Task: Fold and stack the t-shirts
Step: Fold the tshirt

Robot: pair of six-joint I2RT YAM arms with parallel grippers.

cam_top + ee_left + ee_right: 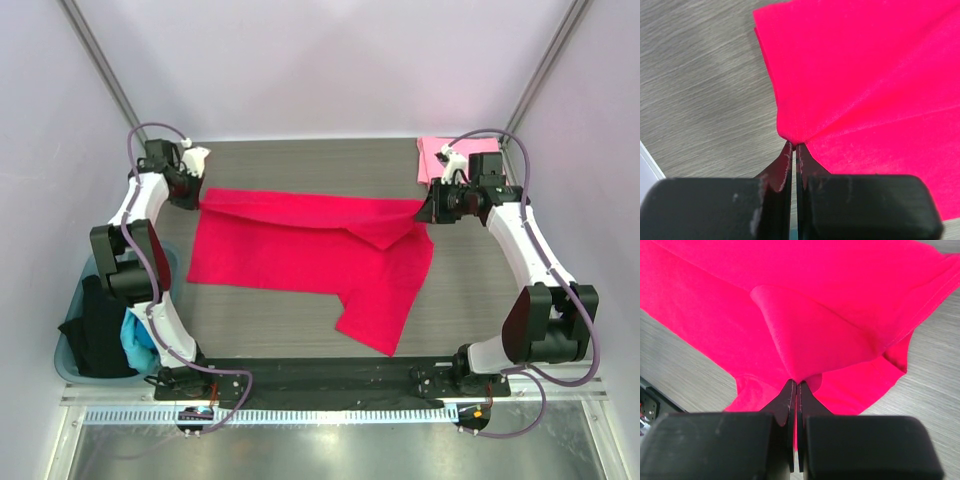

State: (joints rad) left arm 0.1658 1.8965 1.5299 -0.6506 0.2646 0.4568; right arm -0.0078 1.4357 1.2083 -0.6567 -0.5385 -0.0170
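Observation:
A large crimson t-shirt [300, 250] lies spread across the middle of the grey table, one sleeve trailing toward the near edge. My left gripper [195, 197] is shut on the shirt's far left corner; in the left wrist view the crimson t-shirt [865, 75] bunches at the left gripper [794, 145]. My right gripper [428, 212] is shut on a raised fold at the shirt's right end, where the crimson t-shirt [830, 330] gathers into the right gripper [797, 382]. A folded light pink t-shirt [440, 155] lies at the far right corner, partly behind the right arm.
A blue-grey bin [72, 352] left of the table holds a black cloth [100, 325] and a bright blue cloth [138, 335]. The arms' bases stand on a black rail [330, 375] at the near edge. Pale walls close in the table.

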